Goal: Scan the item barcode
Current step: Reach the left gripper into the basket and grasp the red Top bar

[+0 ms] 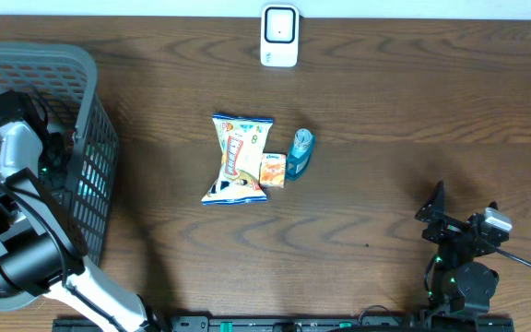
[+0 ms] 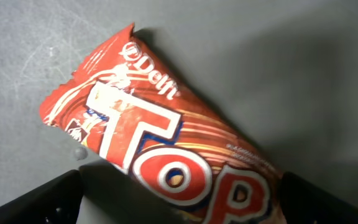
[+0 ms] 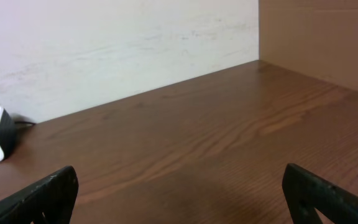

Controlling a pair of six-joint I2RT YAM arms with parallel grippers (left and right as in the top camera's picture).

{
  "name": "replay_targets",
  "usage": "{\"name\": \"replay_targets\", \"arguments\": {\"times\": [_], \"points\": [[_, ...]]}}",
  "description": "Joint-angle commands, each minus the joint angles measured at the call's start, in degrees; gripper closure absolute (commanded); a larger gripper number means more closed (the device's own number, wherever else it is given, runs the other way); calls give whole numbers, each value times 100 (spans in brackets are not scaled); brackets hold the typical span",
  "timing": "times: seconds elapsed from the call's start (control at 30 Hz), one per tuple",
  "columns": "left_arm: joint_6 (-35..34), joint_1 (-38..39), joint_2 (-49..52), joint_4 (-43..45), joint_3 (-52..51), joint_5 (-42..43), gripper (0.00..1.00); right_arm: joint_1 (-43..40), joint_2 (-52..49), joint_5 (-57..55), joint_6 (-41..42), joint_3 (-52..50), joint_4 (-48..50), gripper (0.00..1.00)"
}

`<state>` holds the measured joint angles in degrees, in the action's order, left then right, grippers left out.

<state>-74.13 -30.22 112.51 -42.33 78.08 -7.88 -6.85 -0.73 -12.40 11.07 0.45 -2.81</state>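
While the left arm reaches over the rim of the grey plastic basket point(image 1: 86, 69) at the table's left edge, the left gripper point(image 2: 185, 208) hangs with both fingers spread wide above a red Delfi Top chocolate wrapper point(image 2: 166, 143) lying flat on the basket's grey floor. The wrapper runs diagonally through the left wrist view. Its crimped end points to the upper left, and its other end passes between the two dark fingertips point(image 2: 48, 199) at the bottom of the frame. Neither fingertip is seen to touch it. Across the brown wooden table point(image 1: 404, 101), the white barcode scanner point(image 1: 279, 35) stands against the back edge, well apart from the basket. Near the middle of the table lie a yellow-and-white snack bag point(image 1: 238, 157), a small orange packet point(image 1: 273, 171) touching its right edge, and a blue tube-like pack point(image 1: 300, 152) just beside that. At the lower right, the right gripper point(image 3: 179, 202) sits near the table's front edge, fingers parted and gripping nothing. It faces across the wood toward the back wall, with the scanner at the left edge of its wrist camera.
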Motion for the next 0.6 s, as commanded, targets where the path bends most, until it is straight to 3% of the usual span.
{"name": "replay_targets", "arguments": {"times": [0.0,0.1,0.17,0.23,0.27,0.37,0.57], "points": [[-251,4,352,177,-109,-2,2,-28,20,-11,-63,-13,-22,1],[-249,28,476,214,-109,-4,6,-28,20,-11,-63,-15,-22,1],[-247,28,509,201,-109,-4,48,-28,20,-9,-63,-15,-22,1],[-247,28,509,144,-109,-9,81,-28,20,-11,-63,-15,-22,1],[-245,28,509,120,-109,-9,92,-28,20,-11,-63,-13,-22,1],[-190,28,507,-7,-109,-9,93,-28,20,-9,-63,-13,-22,1],[564,-20,282,-162,-13,-11,93,-28,20,-11,-63,-13,-22,1]]}}
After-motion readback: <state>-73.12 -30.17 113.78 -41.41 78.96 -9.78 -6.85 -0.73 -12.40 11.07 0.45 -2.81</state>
